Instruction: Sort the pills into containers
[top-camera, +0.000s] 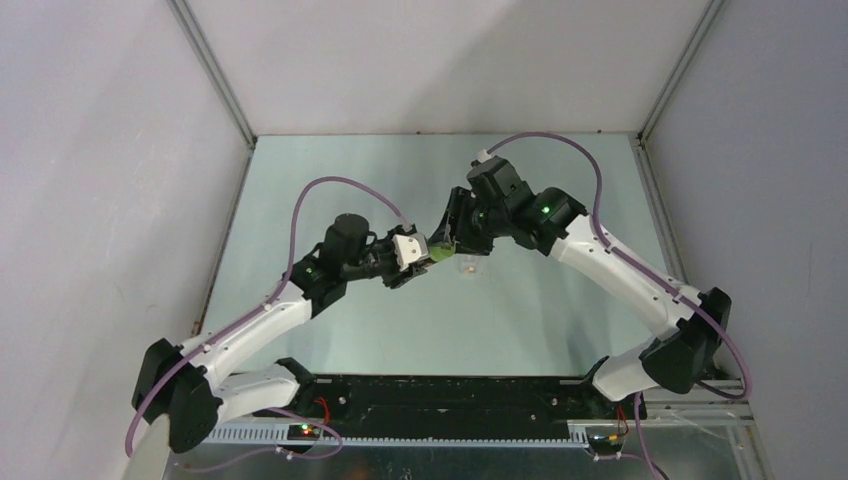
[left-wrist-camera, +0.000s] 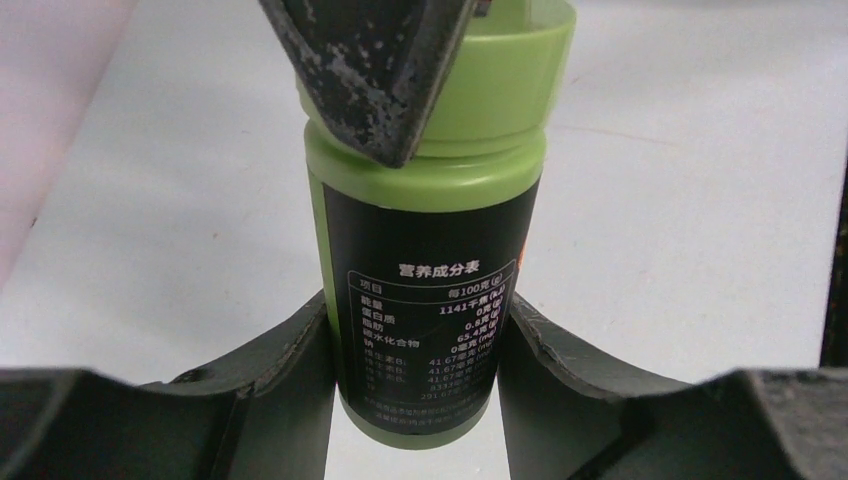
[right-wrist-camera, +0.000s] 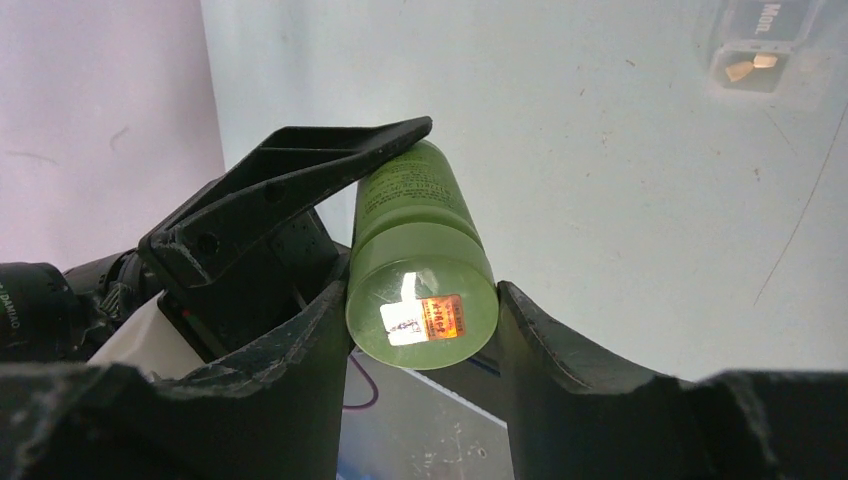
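Clearly, one container lies apart from right pincer (right-wrist-camera: 420, 300).

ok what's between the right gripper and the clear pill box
Nothing but bare table, in the right wrist view: the right gripper, shut on the green bottle, sits lower left, the clear pill box upper right.

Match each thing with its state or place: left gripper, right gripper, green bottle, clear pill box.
Things:
1 left gripper
2 right gripper
3 green bottle
4 clear pill box

States:
A rests on the table, pills inside
B shut on the bottle's cap
C held by both grippers
D shut on the bottle's labelled body

Pairs: 1-D, 2-B, 3-C, 4-A
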